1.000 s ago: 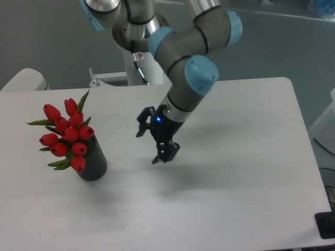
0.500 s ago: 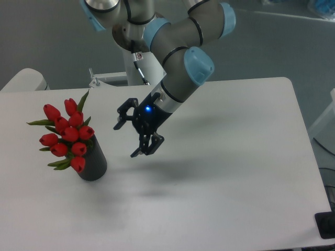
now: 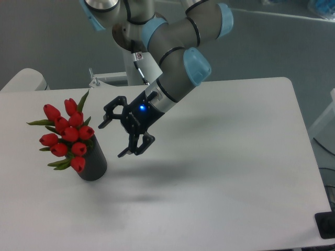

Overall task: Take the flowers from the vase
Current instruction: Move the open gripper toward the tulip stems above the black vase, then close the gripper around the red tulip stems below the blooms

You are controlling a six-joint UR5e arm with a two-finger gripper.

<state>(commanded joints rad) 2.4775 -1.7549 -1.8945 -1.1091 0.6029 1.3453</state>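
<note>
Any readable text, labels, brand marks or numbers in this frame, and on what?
None can be read.
A small white tag with a red mark hangs on the arm near its base: too small and blurred to read.
The flowers, vase and table show no writing.

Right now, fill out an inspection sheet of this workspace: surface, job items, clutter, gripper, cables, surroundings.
Surface: white table, matte, with the arm's shadow on it.
Job's things: red flowers stand in the black vase at the table's left side, buds and leaves leaning out to the left; vase upright.
Clutter: nothing seen on the table besides the vase.
Gripper: gripper open, empty, off the surface, to the right of the flowers and apart from them; a blue light shows on its body.
Cables: a thin cable runs along the arm's base.
Surroundings: grey floor behind; a dark object at the lower right edge, cut off by the frame.
</note>
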